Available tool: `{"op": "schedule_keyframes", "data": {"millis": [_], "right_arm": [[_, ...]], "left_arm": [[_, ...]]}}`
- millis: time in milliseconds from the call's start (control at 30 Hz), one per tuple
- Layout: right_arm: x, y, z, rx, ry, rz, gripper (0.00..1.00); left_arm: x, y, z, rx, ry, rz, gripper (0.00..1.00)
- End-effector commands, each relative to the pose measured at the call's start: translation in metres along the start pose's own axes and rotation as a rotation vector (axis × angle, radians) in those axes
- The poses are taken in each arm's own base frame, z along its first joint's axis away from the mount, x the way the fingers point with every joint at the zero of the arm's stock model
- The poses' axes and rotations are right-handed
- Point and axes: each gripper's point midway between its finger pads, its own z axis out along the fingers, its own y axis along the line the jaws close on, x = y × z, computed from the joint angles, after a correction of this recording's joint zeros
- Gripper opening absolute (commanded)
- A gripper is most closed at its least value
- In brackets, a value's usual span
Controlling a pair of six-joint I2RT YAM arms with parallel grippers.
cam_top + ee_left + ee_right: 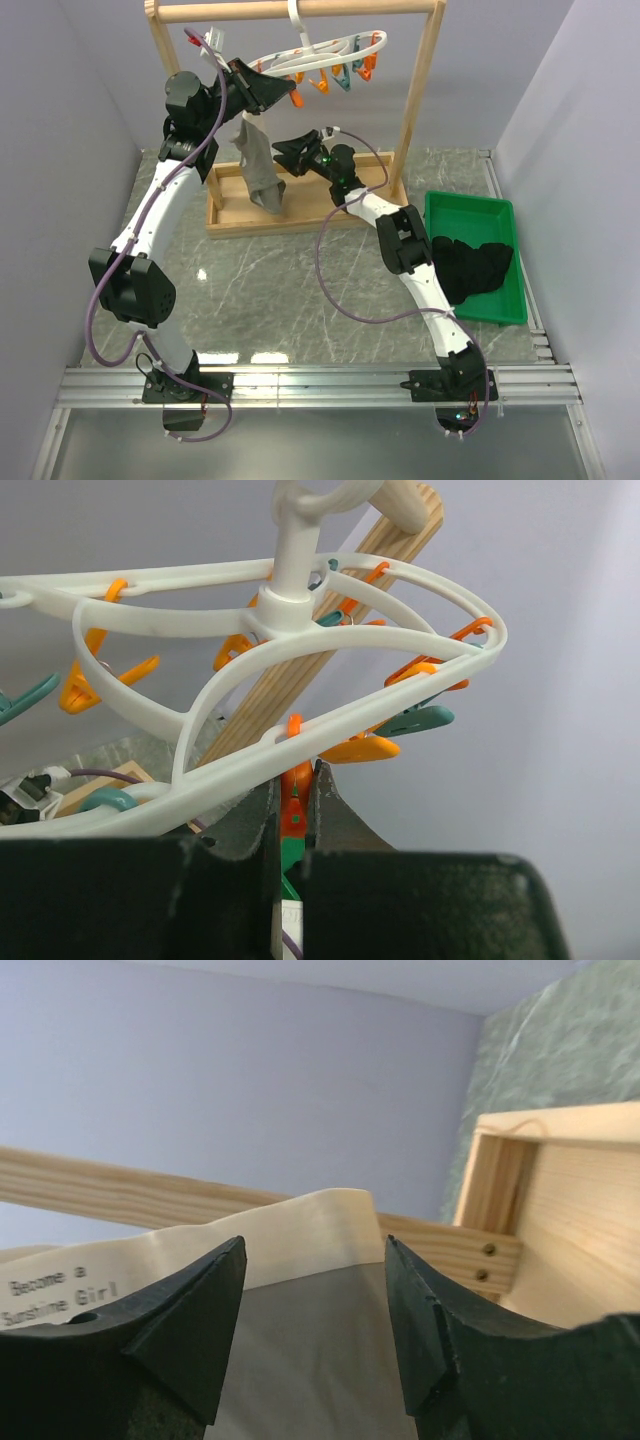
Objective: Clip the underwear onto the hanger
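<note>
I see the underwear (258, 165) hanging inside the wooden rack (420, 90). Its long axis runs straight up and down, with the top well below the rack's crossbar and the lower end pointing at the rack's base board. The hanger (290, 605) hooks over that crossbar. My left gripper (280, 95) is up beside it, clenched on an orange clothespin (293, 805). The left wrist view shows that pinch, and the overhead one shows the clothespin sticking out just below the jaw tips. My right gripper (283, 155) sits lower within the rack with its jaws spread. Its wrist view alone shows the beige waistband with printed lettering between the fingers (190, 1330). I cannot tell whether they touch the cloth.
</note>
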Motion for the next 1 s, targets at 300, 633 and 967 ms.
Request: {"op": "schedule_keyframes", "data": {"millis": [300, 633, 967], "right_arm": [[0.009, 0.05, 0.002, -0.057, 0.014, 0.056, 0.72], [0.017, 0.049, 0.009, -0.099, 0.03, 0.104, 0.75], [0.031, 0.144, -0.009, -0.302, 0.133, 0.096, 0.57]], "left_arm": [[-0.007, -0.031, -0.008, 0.093, 0.004, 0.018, 0.0], [-0.005, -0.025, -0.005, 0.088, 0.011, 0.001, 0.0], [-0.008, -0.022, -0.003, 0.086, 0.004, -0.014, 0.0]]}}
